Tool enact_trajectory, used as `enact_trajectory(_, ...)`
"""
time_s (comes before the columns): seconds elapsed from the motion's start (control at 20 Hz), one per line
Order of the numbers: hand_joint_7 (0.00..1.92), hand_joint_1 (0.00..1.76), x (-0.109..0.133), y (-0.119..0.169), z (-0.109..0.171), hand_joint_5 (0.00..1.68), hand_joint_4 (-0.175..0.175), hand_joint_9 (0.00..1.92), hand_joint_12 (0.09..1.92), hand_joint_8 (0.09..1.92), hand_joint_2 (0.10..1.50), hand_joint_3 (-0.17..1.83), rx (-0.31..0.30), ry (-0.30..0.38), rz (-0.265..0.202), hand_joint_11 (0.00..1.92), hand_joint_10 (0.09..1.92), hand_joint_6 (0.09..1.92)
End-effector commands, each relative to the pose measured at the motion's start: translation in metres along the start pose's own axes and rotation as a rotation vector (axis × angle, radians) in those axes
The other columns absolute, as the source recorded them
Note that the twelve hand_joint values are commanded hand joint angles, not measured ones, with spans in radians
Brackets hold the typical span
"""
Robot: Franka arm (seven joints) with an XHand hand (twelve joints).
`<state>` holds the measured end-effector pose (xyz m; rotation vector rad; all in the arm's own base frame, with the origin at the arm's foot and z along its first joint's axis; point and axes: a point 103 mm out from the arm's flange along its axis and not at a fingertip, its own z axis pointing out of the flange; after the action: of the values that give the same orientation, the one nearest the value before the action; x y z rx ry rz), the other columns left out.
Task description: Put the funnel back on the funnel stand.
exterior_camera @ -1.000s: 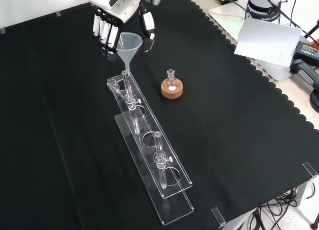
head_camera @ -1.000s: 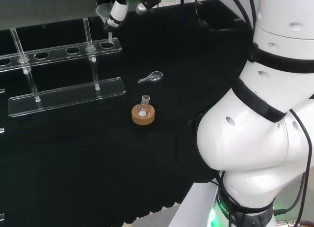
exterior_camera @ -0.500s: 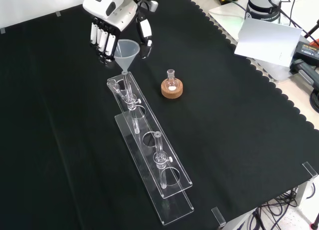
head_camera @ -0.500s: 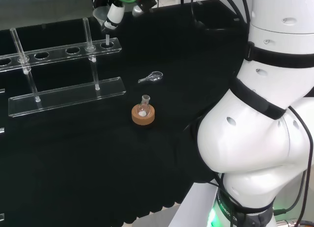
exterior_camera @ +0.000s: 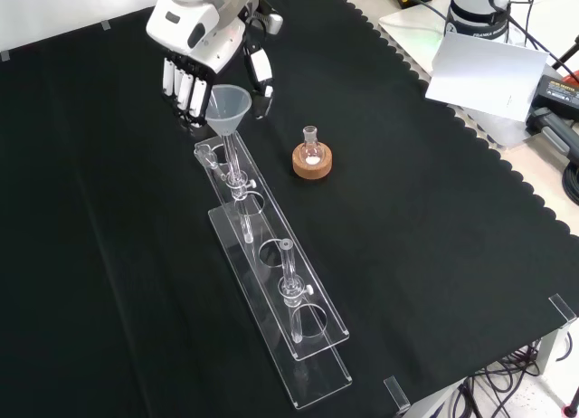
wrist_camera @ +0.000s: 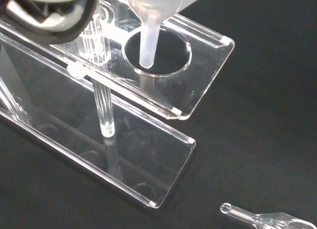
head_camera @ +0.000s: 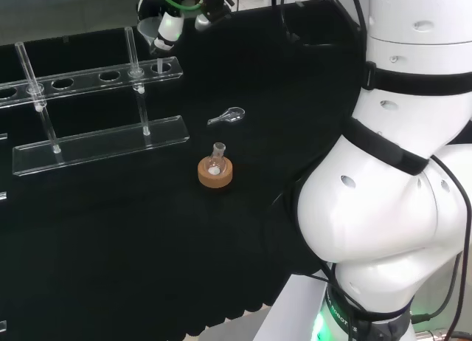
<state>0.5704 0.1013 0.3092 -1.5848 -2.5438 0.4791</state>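
The clear funnel [exterior_camera: 228,108] hangs upright at the far end of the clear funnel stand [exterior_camera: 318,325], pinched between the fingers [exterior_camera: 184,81] and thumb of my hand [exterior_camera: 194,24]. In the head view the funnel [head_camera: 151,31] sits under the hand [head_camera: 169,25], above the right end of the stand [head_camera: 82,80]. The wrist view has the funnel's stem [wrist_camera: 147,40] pointing down over the stand's end hole [wrist_camera: 173,60], its tip about level with the top plate [wrist_camera: 205,58]. I cannot tell whether the tip is inside the hole.
Two glass rods [exterior_camera: 289,289] stand upright in the stand's other holes. A small round flask on a cork ring [exterior_camera: 312,159] sits to the stand's right in the front view. A small glass scoop [head_camera: 227,116] lies on the cloth. The arm's white links [head_camera: 398,171] rise at the head view's right.
The hand has carried the funnel down and slightly left in the front view, bringing its stem closer over the stand's end hole. The flask, scoop and stand have not moved.
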Motion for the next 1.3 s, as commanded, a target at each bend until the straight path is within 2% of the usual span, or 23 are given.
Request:
enact_trajectory(0.05,0.67,0.89,0.001,0.004,0.007,0.71,0.007,1.07,1.12,0.61,0.64,0.60,0.022,-0.016,0.004,0.82,0.28,0.59)
enact_trajectory(0.15,0.67,0.89,0.001,0.006,0.010,0.70,0.008,1.05,1.13,0.61,0.64,0.60,0.035,-0.034,0.010,0.79,0.28,0.59)
enact_trajectory(0.35,0.65,0.88,0.002,0.010,0.017,0.68,0.011,0.98,1.19,0.61,0.63,0.60,0.050,-0.030,-0.008,0.71,0.29,0.60)
enact_trajectory(0.8,0.56,0.87,0.005,0.014,0.022,0.62,0.010,0.84,1.26,0.64,0.63,0.60,0.060,-0.032,0.000,0.58,0.36,0.60)
enact_trajectory(0.95,0.37,0.84,0.007,0.015,0.025,0.47,-0.004,0.63,1.31,0.66,0.62,0.59,0.079,-0.007,0.012,0.47,0.47,0.48)
enact_trajectory(1.1,0.24,0.80,0.009,0.013,0.026,0.38,-0.010,0.46,1.38,0.66,0.61,0.58,0.083,0.019,-0.003,0.35,0.58,0.32)
enact_trajectory(1.3,0.10,0.74,0.015,0.006,0.026,0.32,-0.009,0.31,1.42,0.66,0.60,0.53,0.093,0.019,-0.010,0.26,0.68,0.13)
